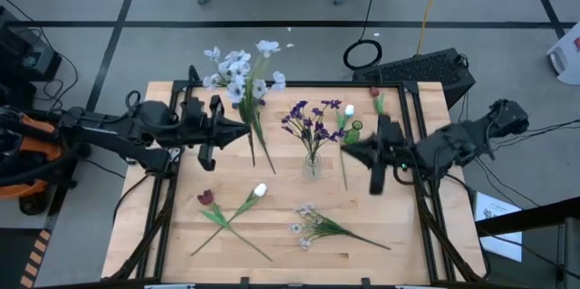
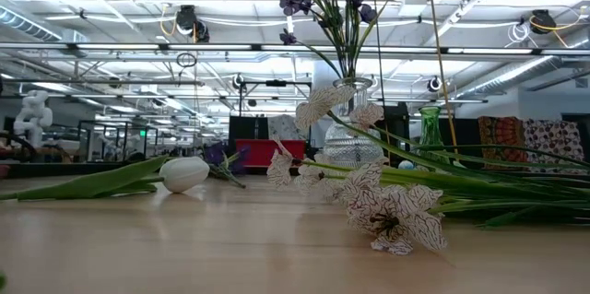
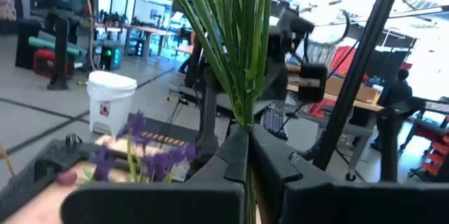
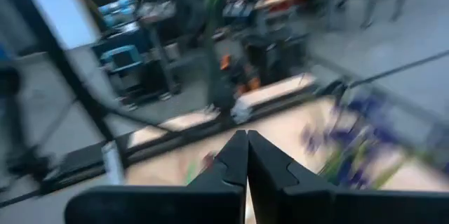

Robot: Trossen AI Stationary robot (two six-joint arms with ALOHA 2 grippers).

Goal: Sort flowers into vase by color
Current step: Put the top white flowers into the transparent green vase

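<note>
My left gripper [image 1: 246, 130] is shut on the white-blue blossom sprig [image 1: 237, 70], whose blossoms reach past the table's far edge. My right gripper [image 1: 345, 149] is shut on nothing, high above a white tulip [image 1: 349, 110], just right of the clear vase [image 1: 313, 164] that holds the purple sprig [image 1: 308, 119]. A small green vase [image 2: 430, 131] stands beside the clear one. A red tulip [image 1: 206, 197], another white tulip [image 1: 260, 189] and a pale-blossom sprig [image 1: 313, 226] lie flat on the near half of the table. Another red tulip [image 1: 374, 94] lies at the far right. My left gripper pinches the sprig's bunched green stems [image 3: 245, 115] between its two fingers, which come level from the table's left and lie across them. The blossoms point to the far side, and the stem ends [image 1: 268, 166] trail toward the near side. My right gripper comes level from the table's right and is high above the white tulip's thin stem [image 1: 344, 167]. The bud points to the far side. The wrist view is blurred.
Black rails run along the table's left side [image 1: 163, 198] and right side [image 1: 426, 216]. Bare wood shows between the clear vase and the flowers lying near the front edge. A large black box sits beyond the far right corner.
</note>
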